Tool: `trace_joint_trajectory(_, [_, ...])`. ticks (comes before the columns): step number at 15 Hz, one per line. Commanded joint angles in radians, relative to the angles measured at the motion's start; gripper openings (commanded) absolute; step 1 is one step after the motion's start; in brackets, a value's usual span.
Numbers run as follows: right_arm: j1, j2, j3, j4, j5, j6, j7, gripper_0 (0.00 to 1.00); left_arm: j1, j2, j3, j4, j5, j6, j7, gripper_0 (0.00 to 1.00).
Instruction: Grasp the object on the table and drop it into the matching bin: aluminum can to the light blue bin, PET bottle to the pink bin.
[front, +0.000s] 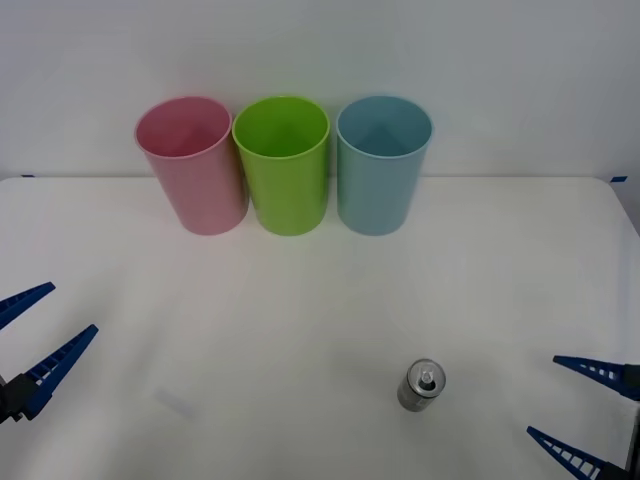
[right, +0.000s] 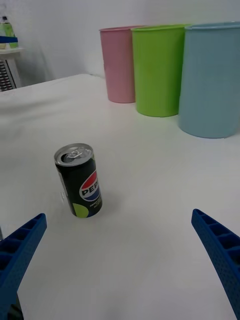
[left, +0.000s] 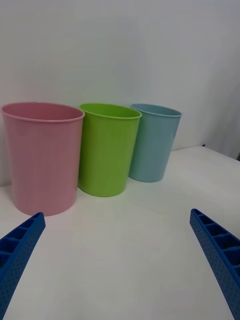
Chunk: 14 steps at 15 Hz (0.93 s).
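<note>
A small aluminum can (front: 422, 385) (right: 80, 180) with a silver top and dark label stands upright on the white table (front: 300, 320), toward the front right. My right gripper (front: 583, 412) (right: 120, 265) is open at the front right corner, a short way right of the can, with nothing between its fingers. At the front left edge my left gripper (front: 35, 328) (left: 117, 260) is open too and holds nothing. The light blue bin (front: 383, 163) (right: 212, 80) (left: 152, 142) stands at the back, rightmost of three. The pink bin (front: 192, 163) (right: 120, 64) (left: 42, 155) is leftmost.
A lime green bin (front: 283, 163) (right: 157, 70) (left: 107, 147) stands between the pink and light blue bins, close against both. A white wall rises right behind the row. A shelf unit (right: 7, 60) shows beyond the table's edge in the right wrist view.
</note>
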Motion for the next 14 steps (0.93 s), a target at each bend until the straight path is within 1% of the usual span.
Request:
trace_joint_trajectory(1, [-0.035, 0.007, 0.021, 0.036, 0.049, -0.017, 0.008, 1.0, 0.0, 0.0, 0.0, 0.0, 0.0, 0.0, 0.0, 1.0])
trace_joint_trajectory(4, [-0.059, 0.007, 0.073, 0.061, 0.051, -0.005, 0.02, 1.0, 0.0, 0.0, 0.0, 0.0, 0.0, 0.0, 0.0, 1.0])
trace_joint_trajectory(8, [-0.079, 0.014, 0.154, 0.063, 0.051, 0.058, 0.033, 1.0, 0.0, 0.0, 0.0, 0.0, 0.0, 0.0, 0.0, 1.0])
trace_joint_trajectory(12, [-0.099, 0.04, 0.217, 0.061, 0.054, 0.115, 0.048, 1.0, 0.0, 0.0, 0.0, 0.0, 0.0, 0.0, 0.0, 1.0])
trace_joint_trajectory(14, [-0.113, 0.073, 0.222, 0.061, 0.092, 0.129, 0.051, 1.0, 0.0, 0.0, 0.0, 0.0, 0.0, 0.0, 0.0, 1.0])
